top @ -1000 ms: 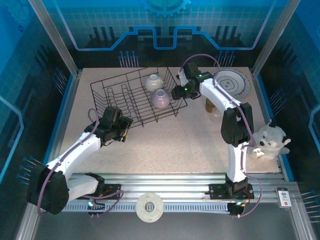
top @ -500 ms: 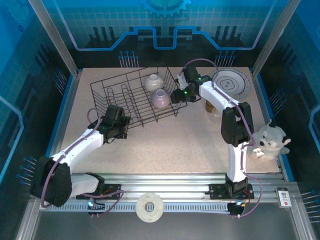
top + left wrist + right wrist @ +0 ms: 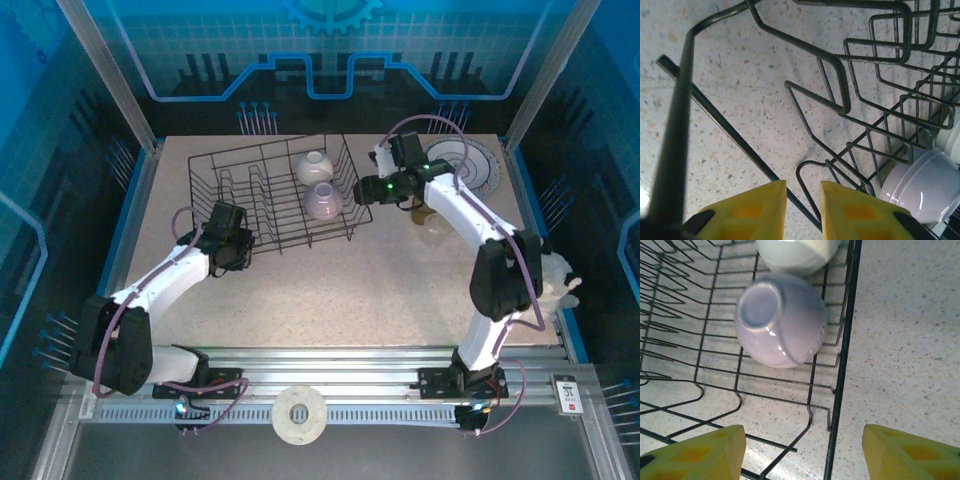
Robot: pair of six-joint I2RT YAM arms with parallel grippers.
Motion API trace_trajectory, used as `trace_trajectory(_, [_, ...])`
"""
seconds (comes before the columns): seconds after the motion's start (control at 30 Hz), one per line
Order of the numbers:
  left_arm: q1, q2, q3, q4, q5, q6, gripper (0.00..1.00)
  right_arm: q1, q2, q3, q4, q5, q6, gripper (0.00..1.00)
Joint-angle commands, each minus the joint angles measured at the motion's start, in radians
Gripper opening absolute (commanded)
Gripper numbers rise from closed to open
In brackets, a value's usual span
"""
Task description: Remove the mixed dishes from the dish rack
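Upper middle of the overhead view, on the speckled table (image 3: 350, 280), sits the black wire dish rack (image 3: 270, 195), holding a foot-up lavender ceramic bowl (image 3: 322, 200) with a pale cream bowl (image 3: 313, 165) just above it. At the rack's lower left corner my left gripper (image 3: 243, 245) has its yellow fingers close together about a wire; whether they pinch it I cannot tell. My right gripper (image 3: 362, 190) gapes wide at the rack's right rim.

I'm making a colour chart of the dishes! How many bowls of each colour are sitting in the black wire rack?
pale purple bowl: 1
whitish bowl: 1
Total in the dish rack: 2
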Motion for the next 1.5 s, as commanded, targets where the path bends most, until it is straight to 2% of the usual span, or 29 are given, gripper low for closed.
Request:
trace_trajectory(0.0, [0.023,0.012,0.029,-0.105,0.078,0.262,0.14,-0.007,-0.078,-0.041,0.039,-0.026,0.027,0.65])
trace_trajectory(0.13, [0.082,0.073,0.089,-0.149,0.17,0.454,0.12,0.0,-0.146,-0.077,0.028,-0.026,0.034,0.66])
trace_trajectory(0.3, [0.148,0.18,0.171,-0.19,0.28,0.689,0.05,0.008,-0.23,-0.139,0.019,-0.016,0.031,0.67])
trace_trajectory(0.57, [0.168,0.357,0.399,-0.324,0.296,1.005,0.04,0.064,-0.314,-0.207,-0.012,0.027,0.013,0.71])
trace_trajectory(0.73, [0.168,0.445,0.509,-0.373,0.254,1.13,0.04,0.116,-0.362,-0.247,-0.012,0.037,0.003,0.78])
trace_trajectory(0.87, [0.17,0.504,0.613,-0.428,0.168,1.207,0.04,0.146,-0.392,-0.264,-0.043,0.051,-0.004,0.82])
trace_trajectory(1.17, [0.17,0.664,0.871,-0.513,0.136,1.4,0.05,0.237,-0.441,-0.332,-0.077,0.102,0.012,0.89])
trace_trajectory(1.3, [0.17,0.717,0.959,-0.523,0.166,1.411,0.1,0.279,-0.437,-0.353,-0.076,0.116,0.04,0.91])
trace_trajectory(1.47, [0.168,0.758,1.04,-0.506,0.265,1.368,0.25,0.345,-0.415,-0.378,-0.045,0.146,0.088,0.91])
